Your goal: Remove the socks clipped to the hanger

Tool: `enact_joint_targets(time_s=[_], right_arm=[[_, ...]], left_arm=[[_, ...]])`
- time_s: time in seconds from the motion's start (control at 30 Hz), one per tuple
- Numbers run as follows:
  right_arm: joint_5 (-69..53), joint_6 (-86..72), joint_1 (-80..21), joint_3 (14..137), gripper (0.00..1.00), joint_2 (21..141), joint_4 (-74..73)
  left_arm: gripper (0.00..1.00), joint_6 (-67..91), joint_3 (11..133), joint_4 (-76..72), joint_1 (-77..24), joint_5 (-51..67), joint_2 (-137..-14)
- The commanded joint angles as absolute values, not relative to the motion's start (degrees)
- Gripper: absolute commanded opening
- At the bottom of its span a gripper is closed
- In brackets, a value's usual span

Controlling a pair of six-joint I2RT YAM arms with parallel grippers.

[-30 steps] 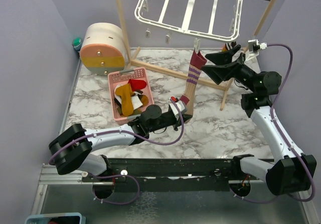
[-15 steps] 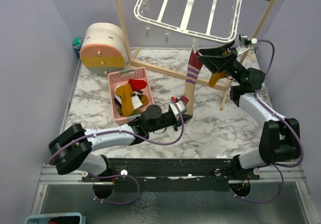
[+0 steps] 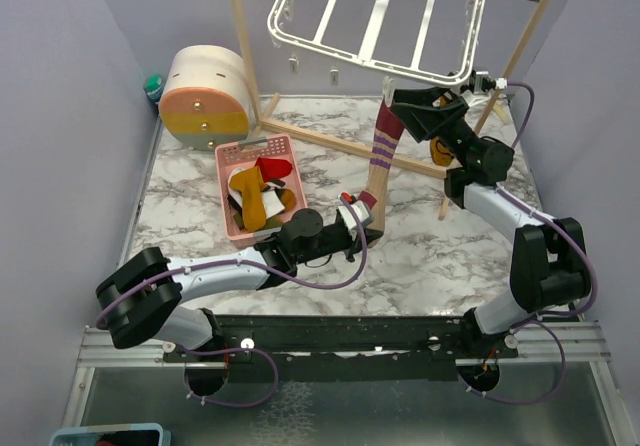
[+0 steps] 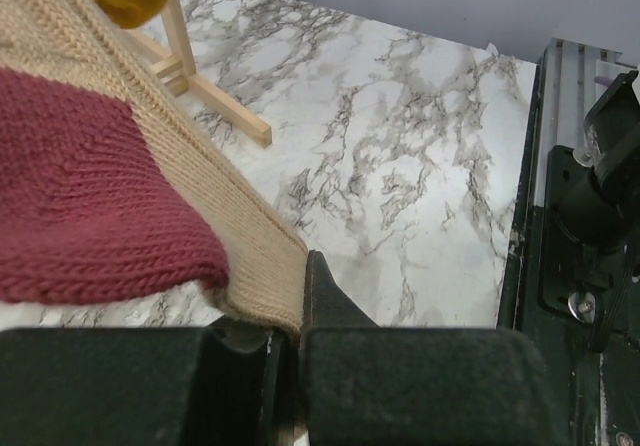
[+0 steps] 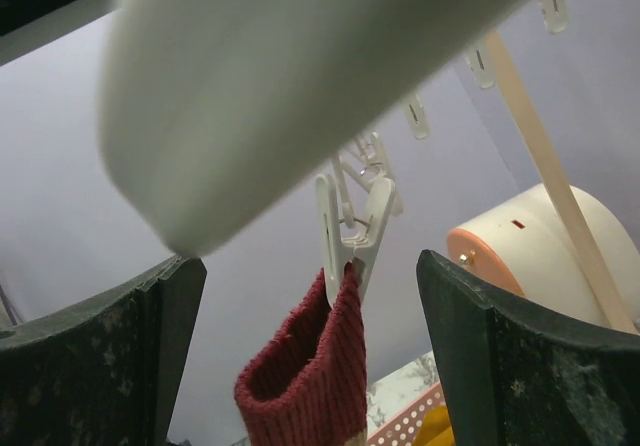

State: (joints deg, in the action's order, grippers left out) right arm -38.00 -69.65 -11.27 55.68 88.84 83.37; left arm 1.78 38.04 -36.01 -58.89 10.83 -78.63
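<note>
left gripper (image 3: 366, 216): pinched on red-and-tan knitted sock (image 3: 383, 156) | right gripper (image 5: 310, 351): spread, near white plastic clip (image 5: 350, 224) | risk — sock overstretched if clip is missed

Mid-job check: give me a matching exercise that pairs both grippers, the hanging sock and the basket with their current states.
1 left gripper
2 right gripper
3 striped sock
4 pink basket

A holding loose socks
B open, facing the clip
C hanging from that clip
D shut on the sock's lower end

Pairs: 1-D, 2-B, 3-C, 4-A
</note>
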Motion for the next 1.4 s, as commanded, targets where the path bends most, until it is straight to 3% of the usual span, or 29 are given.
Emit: enact_joint_targets(time_s=[0.0, 0.6, 1.13, 1.37], right_arm=[[-33.61, -69.79, -11.56, 56.82, 0.92, 89.82, 87.62], [-27.94, -66.20, -16.41, 58.17, 0.80, 91.45, 86.18], [-25.42, -65.88, -17.84, 59.17, 0.55, 92.66, 85.94], [-25.26, -65.92, -18.02, 59.24, 0.48, 92.81, 85.88]], left_arm=[[0.00, 2.92, 38.86, -33.05, -59.59, 11.95, -76.96], [0.00, 3.46, 38.77, -32.28, -60.03, 11.52, -76.75], [0.00, 4.12, 38.42, -31.82, -60.38, 11.12, -76.69], [0.00, 4.26, 38.52, -31.56, -60.47, 10.92, -76.75]])
